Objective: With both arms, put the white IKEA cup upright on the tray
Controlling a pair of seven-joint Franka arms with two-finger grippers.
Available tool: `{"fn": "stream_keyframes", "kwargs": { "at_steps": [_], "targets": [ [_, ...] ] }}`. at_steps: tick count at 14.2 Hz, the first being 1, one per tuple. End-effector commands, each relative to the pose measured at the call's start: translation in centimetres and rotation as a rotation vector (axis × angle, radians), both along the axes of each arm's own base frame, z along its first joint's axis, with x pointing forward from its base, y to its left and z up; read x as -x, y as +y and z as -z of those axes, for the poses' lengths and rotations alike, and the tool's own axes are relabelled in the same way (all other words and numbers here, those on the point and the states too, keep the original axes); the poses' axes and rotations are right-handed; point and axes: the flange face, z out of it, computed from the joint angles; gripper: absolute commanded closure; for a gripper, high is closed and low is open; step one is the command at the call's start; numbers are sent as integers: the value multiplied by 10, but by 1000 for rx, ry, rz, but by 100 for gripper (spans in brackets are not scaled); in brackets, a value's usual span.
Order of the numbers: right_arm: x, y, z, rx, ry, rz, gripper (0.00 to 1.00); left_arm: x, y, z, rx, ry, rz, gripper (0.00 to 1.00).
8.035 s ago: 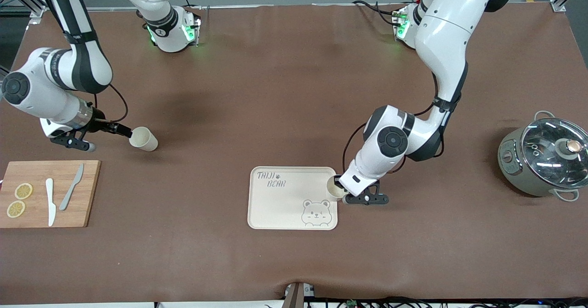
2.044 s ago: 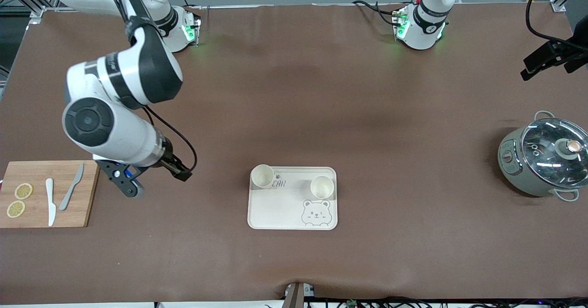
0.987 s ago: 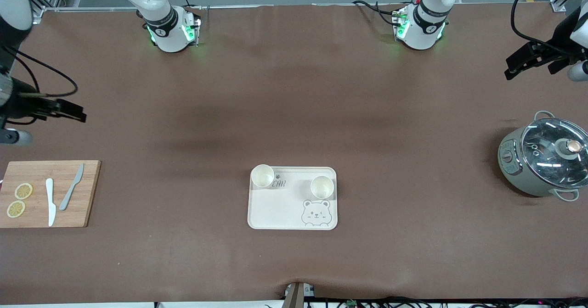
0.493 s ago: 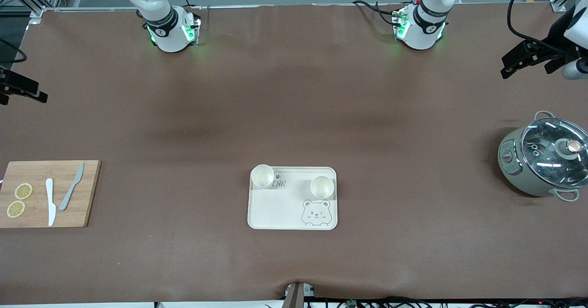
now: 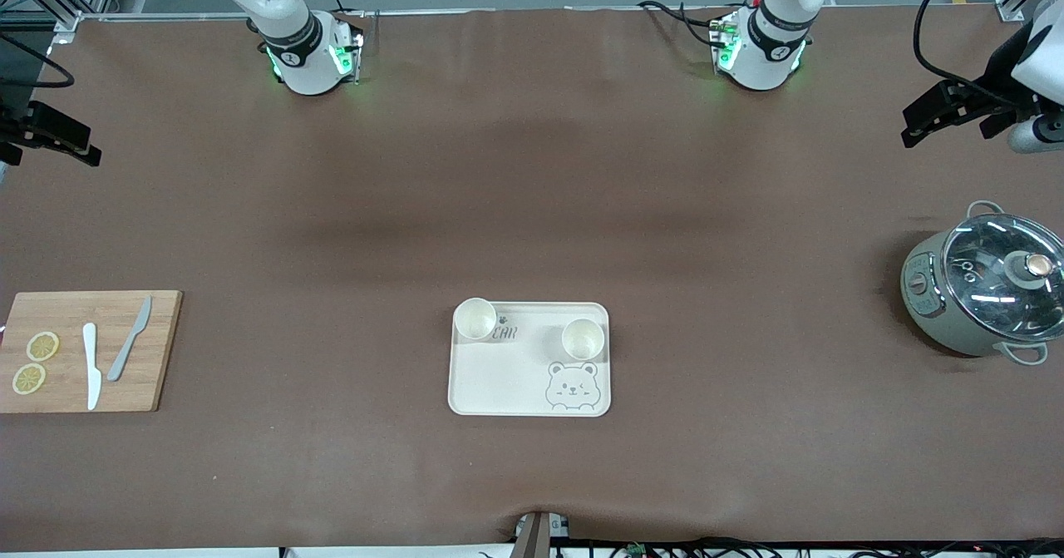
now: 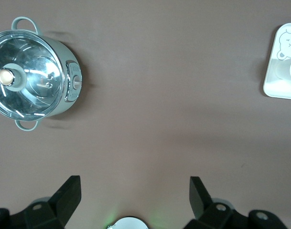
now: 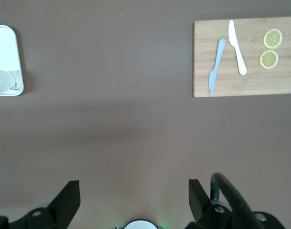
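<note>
A: Where are the cups found?

B: Two white cups are seen upright on the tray (image 5: 507, 375), which rests on the brown surface (image 5: 532, 209) near the front camera. One cup (image 5: 475, 319) is set in the tray's corner toward the right arm's end, partly covering the lettering; the other cup (image 5: 583, 338) is set just above the bear face, toward the left arm's end. Neither is touched by an arm.

A: And the pincers?

B: The left pincer (image 5: 931, 116) is held in the air over the left arm's end of the surface, above the stretch between that edge and the lidded pot (image 5: 985, 290). Its fingers (image 6: 69, 195) are spread wide with nothing between them. The right pincer (image 5: 62, 138) is held over the right arm's end, its fingers (image 7: 70, 196) likewise released and empty.

A: What is changed from earlier?

B: Eight seconds ago a cup was being gripped by the left arm at the tray's edge, and the right pincer was open beside the other cup. Two seconds ago both cups were already set down and the right arm was being drawn back near the cutting board (image 5: 87, 350). Since then both arms have been pulled out to the surface's ends, while cups, tray, board and pot are unmoved
</note>
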Motion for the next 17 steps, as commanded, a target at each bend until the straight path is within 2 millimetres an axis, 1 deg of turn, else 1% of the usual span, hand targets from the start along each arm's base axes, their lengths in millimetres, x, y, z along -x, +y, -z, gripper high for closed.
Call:
{"fn": "stream_keyframes", "kwargs": {
  "at_steps": [1,3,5,6,7,9,11,17],
  "targets": [
    [12,-13,-8,9,11,19,0,0,-4,-1,-9,-6,26,0],
    [11,-13,-6,8,14,27,0,8,-7,-12,-12,-18,30,0],
    [9,-6,-8,-2,0,21,0,9,-7,-10,-22,-7,24,0],
    [9,-7,-7,-2,4,40,0,7,-5,-7,-22,-1,23,0],
    [10,-12,-6,-8,7,76,0,6,-5,-6,-22,-1,24,0],
    [10,-10,-5,-9,10,76,0,4,-4,-3,-21,2,23,0],
    [9,-13,-6,5,1,81,0,1,-4,-1,-21,1,23,0],
    [9,-9,-4,3,12,75,0,-3,-4,0,-17,-13,21,0]
  ]
}}
